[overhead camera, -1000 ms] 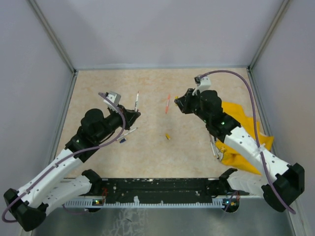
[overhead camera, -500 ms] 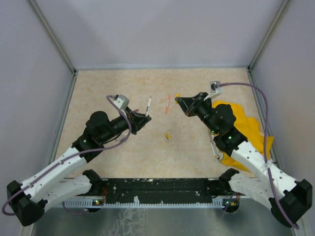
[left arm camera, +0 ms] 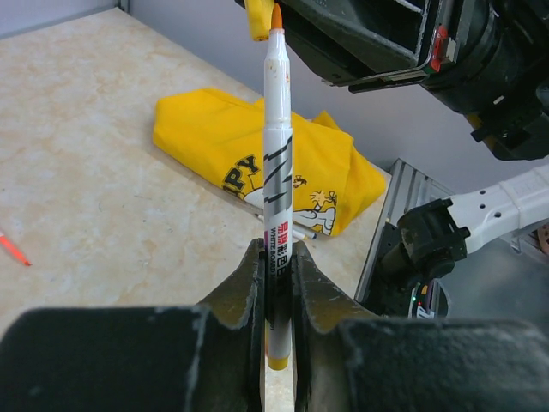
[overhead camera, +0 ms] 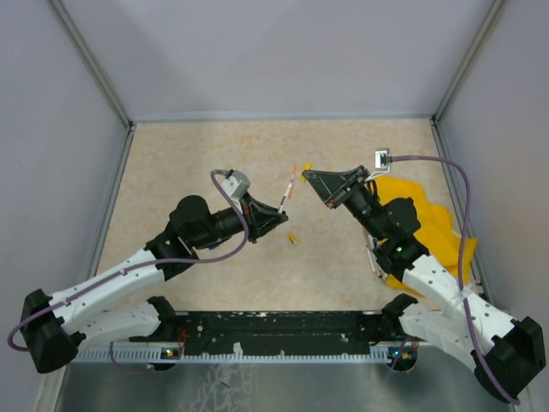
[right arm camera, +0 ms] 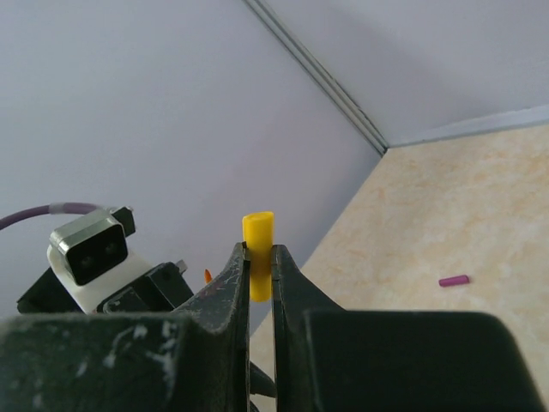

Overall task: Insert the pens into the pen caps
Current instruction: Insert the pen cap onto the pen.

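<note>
You had no pen visibly capped at this point, though the first pairing was close. Your left gripper (left arm camera: 276, 257) was clamped on the lower barrel of a white pen (left arm camera: 277, 154), held up in the air above the middle of the bench (overhead camera: 189, 154). Your right gripper (right arm camera: 259, 254) was pinching a yellow cap (right arm camera: 258, 225). The pen's orange tip sat just beside that cap, not yet inside it, so the push-in was still to do. Left lying on the bench were an orange-pink pen (left arm camera: 12, 249), a small cap (overhead camera: 293, 238) near the middle, a purple cap (right arm camera: 454, 280), and a few pale pens (overhead camera: 374, 257) against the yellow cloth (overhead camera: 420, 215) by the right edge. The bench top was a beige, speckled, stone-look sheet. Plain pale grey walls (overhead camera: 283, 51) closed it in on three sides, with metal posts (overhead camera: 90, 64) at the far corners.
</note>
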You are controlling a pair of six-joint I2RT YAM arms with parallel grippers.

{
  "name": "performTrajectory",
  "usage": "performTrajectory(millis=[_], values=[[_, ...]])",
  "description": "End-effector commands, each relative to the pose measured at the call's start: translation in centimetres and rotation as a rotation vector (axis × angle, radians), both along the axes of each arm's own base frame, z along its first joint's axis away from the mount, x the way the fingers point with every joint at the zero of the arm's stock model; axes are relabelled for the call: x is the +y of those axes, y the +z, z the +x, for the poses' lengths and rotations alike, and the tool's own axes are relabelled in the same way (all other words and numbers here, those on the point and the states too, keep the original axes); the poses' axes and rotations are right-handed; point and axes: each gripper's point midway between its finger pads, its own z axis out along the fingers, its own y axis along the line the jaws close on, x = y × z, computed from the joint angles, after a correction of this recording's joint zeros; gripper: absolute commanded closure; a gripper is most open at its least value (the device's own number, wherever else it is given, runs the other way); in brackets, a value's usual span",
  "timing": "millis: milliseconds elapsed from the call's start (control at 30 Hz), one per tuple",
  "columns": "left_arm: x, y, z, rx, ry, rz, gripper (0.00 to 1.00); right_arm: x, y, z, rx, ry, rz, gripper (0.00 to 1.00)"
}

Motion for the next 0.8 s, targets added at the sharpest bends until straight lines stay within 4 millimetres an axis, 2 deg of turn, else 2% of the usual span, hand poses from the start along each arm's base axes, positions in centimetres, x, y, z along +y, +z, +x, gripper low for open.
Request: performTrajectory(millis=[0,367,767], values=[[-0.82,3.18,-0.97,-0.071,-0.064,-0.071,1.0,-0.57,4.23,-1.41,-0.136,0.028,0.095,1.0],[-1.45,2.76,-1.62,-0.072,-0.112,-0.059,1.0,-0.55,5.11,-2.03,-0.168,0.054,0.133,1.0],[-1.49,3.04,-1.72,-0.085,-0.117,-0.068,1.0,0.03,4.41,-2.28,-0.169,0.088,0.113,1.0]])
